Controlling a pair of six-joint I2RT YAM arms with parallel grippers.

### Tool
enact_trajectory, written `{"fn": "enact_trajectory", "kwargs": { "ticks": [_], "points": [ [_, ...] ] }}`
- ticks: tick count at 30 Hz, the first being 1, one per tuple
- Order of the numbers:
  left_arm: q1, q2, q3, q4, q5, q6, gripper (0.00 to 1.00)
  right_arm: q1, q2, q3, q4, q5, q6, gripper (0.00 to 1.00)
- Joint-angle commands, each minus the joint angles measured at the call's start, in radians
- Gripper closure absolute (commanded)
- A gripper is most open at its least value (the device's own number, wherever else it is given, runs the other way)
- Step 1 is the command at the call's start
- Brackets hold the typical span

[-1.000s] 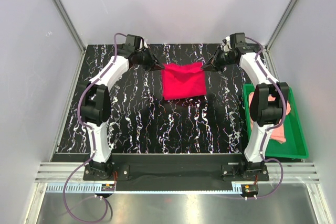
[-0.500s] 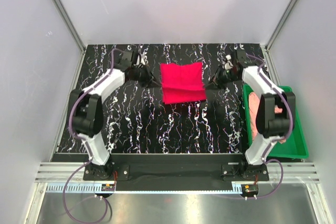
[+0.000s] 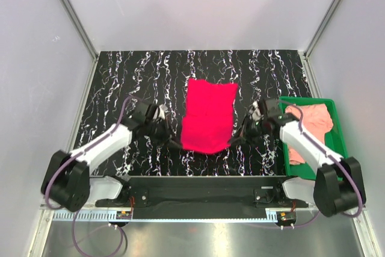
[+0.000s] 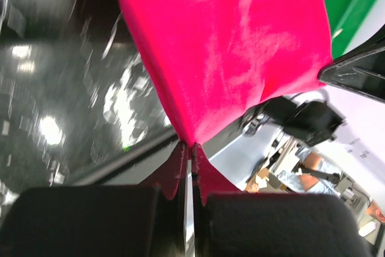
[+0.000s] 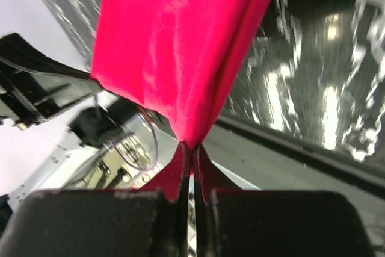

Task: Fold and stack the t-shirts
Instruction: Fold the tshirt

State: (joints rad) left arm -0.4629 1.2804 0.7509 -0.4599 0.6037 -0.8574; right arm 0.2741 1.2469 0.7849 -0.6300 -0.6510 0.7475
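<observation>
Top external view: the left gripper (image 3: pixel 175 144) and right gripper (image 3: pixel 232 141) each pinch shut on a near corner of the red shirt (image 3: pixel 207 112), mid-way across the table (image 3: pixel 120 82), seemingly half lifted. Moving both evenly should keep edges square.

The top camera looks down on the whole table (image 3: pixel 120 88), while both wrist cameras closely face its red shirt (image 3: pixel 207 115) from opposite sides.

blurred table (image 4: pixel 54 88), red t-shirt (image 4: pixel 228 46) cropped at top

Left gripper (image 4: pixel 191 148) and right gripper (image 5: pixel 192 148) low, near, seemingly pinched closed.
</observation>
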Motion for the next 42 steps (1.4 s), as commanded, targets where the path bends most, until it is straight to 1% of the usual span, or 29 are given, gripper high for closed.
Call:
{"fn": "enact_trajectory", "kwargs": {
  "ticks": [1, 6, 10, 14, 15, 19, 21, 23, 26, 29, 31, 34, 36, 37, 38, 40, 42],
  "points": [
    [-0.031, -0.119, -0.094, -0.009, 0.001, -0.04, 1.0, 0.089, -0.099, -0.093, 0.067, 0.037, 0.125, 1.0],
    [-0.063, -0.283, -0.244, -0.091, -0.012, -0.058, 1.0, 0.148, -0.24, -0.231, 0.067, 0.074, 0.219, 1.0],
    [-0.066, -0.415, -0.324, -0.172, -0.007, -0.061, 1.0, 0.218, -0.339, -0.312, 0.049, 0.1, 0.294, 1.0],
    [-0.075, -0.536, -0.338, -0.265, 0.004, -0.069, 1.0, 0.339, -0.421, -0.377, 0.041, 0.126, 0.409, 1.0],
    [-0.076, -0.55, -0.331, -0.278, 0.004, -0.069, 1.0, 0.384, -0.447, -0.378, 0.033, 0.135, 0.426, 1.0],
    [-0.089, -0.584, -0.309, -0.321, 0.024, -0.077, 1.0, 0.479, -0.509, -0.372, -0.008, 0.183, 0.512, 1.0],
    [-0.094, -0.579, -0.286, -0.342, 0.045, -0.071, 1.0, 0.51, -0.53, -0.363, -0.019, 0.195, 0.553, 1.0],
    [-0.094, -0.563, -0.259, -0.367, 0.059, -0.054, 1.0, 0.531, -0.537, -0.328, -0.051, 0.208, 0.558, 1.0],
    [-0.094, -0.533, -0.159, -0.414, 0.047, -0.022, 1.0, 0.53, -0.535, -0.254, -0.117, 0.231, 0.543, 1.0],
    [-0.094, -0.475, -0.052, -0.427, 0.045, -0.002, 1.0, 0.531, -0.54, -0.216, -0.125, 0.243, 0.565, 1.0],
    [-0.092, -0.422, -0.015, -0.425, 0.038, 0.017, 1.0, 0.528, -0.538, -0.205, -0.111, 0.267, 0.57, 1.0],
    [-0.071, -0.344, 0.063, -0.411, 0.031, 0.049, 1.0, 0.511, -0.495, -0.187, -0.085, 0.264, 0.559, 1.0],
    [-0.043, -0.288, 0.123, -0.407, 0.039, 0.064, 1.0, 0.49, -0.445, -0.15, -0.056, 0.261, 0.534, 1.0],
    [-0.036, -0.271, 0.145, -0.408, 0.041, 0.081, 1.0, 0.476, -0.428, -0.127, -0.071, 0.263, 0.514, 1.0],
    [-0.025, -0.253, 0.19, -0.419, 0.042, 0.095, 1.0, 0.458, -0.393, -0.075, -0.08, 0.261, 0.463, 1.0],
    [0.003, -0.205, 0.232, -0.445, 0.042, 0.135, 1.0, 0.381, -0.342, -0.009, -0.109, 0.225, 0.385, 1.0],
    [0.03, -0.165, 0.275, -0.45, 0.053, 0.152, 1.0, 0.3, -0.314, 0.022, -0.119, 0.176, 0.34, 1.0]
  ]
}}
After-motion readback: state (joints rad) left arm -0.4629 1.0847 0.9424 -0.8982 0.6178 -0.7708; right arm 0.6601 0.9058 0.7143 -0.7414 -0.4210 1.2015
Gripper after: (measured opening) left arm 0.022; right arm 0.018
